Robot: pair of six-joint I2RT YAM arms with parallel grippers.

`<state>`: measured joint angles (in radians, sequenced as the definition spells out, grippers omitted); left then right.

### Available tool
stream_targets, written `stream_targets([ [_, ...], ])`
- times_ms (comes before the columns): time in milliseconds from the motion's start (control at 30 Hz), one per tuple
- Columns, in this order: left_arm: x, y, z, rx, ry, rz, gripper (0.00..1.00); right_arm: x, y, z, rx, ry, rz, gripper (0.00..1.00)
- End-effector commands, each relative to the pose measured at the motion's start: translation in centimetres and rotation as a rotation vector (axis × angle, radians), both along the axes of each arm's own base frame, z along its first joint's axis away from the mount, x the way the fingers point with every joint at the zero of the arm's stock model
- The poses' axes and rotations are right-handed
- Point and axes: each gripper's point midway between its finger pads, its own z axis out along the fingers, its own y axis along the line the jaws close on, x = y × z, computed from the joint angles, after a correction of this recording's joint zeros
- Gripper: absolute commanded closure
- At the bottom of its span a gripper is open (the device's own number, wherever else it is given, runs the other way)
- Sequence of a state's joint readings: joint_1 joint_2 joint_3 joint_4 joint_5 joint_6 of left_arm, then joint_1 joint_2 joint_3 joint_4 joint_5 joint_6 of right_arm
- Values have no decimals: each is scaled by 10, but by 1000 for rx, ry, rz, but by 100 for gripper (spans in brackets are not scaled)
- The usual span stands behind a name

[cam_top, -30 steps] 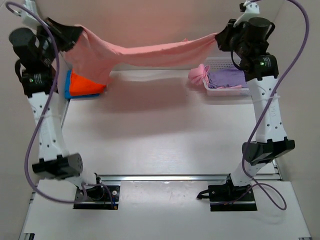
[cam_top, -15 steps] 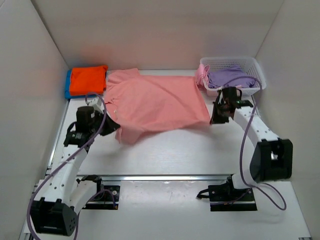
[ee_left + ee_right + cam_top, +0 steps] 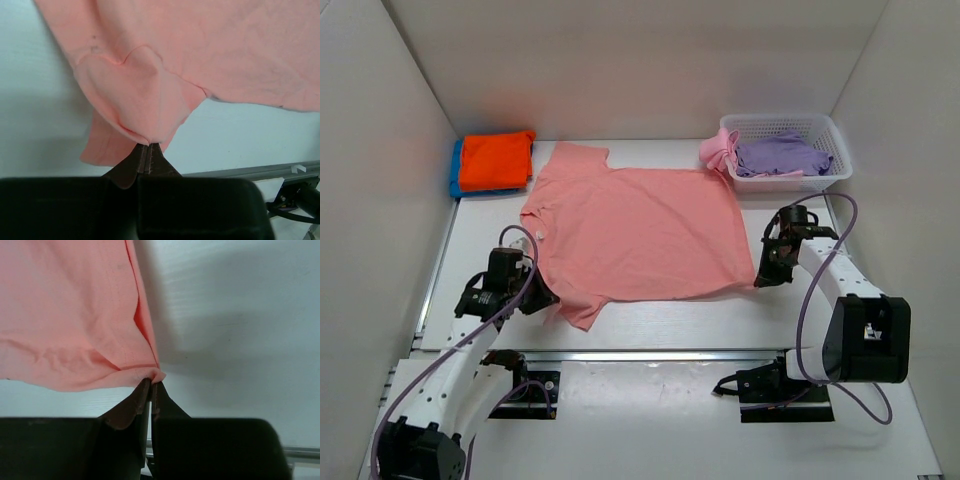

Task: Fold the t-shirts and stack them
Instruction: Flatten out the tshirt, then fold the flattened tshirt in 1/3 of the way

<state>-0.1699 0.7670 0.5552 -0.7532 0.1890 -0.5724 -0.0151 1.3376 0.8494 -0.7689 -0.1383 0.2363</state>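
The salmon-pink t-shirt [image 3: 640, 230] lies spread flat on the table, collar to the left. My left gripper [image 3: 542, 297] is shut on its near-left sleeve; the left wrist view shows the sleeve [image 3: 135, 100] pinched between the fingertips [image 3: 148, 146]. My right gripper [image 3: 762, 278] is shut on the shirt's near-right hem corner; the right wrist view shows that corner [image 3: 100, 330] pinched at the tips [image 3: 151, 382]. A folded orange shirt [image 3: 496, 158] lies on a folded blue one [image 3: 456, 170] at the back left.
A white lattice basket [image 3: 798, 128] at the back right holds a lavender shirt [image 3: 778, 153], and a brighter pink one [image 3: 718, 152] hangs over its left rim. White walls close in the left, back and right. A metal rail [image 3: 670, 355] runs along the near edge.
Both arms have come down and toward the near edge, drawing the shirt from hanging stretched in the air to lying flat on the table. Both grippers still hold it.
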Motion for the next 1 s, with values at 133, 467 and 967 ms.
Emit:
stream_targets([
  [133, -18, 12, 35, 11, -55, 128, 100, -29, 2, -11, -24, 114, 21, 100],
  [467, -52, 22, 28, 5, 13, 155, 100, -31, -1, 8, -37, 97, -8, 100],
  [967, 34, 19, 78, 30, -185, 223, 100, 22, 10, 18, 48, 46, 69, 100],
])
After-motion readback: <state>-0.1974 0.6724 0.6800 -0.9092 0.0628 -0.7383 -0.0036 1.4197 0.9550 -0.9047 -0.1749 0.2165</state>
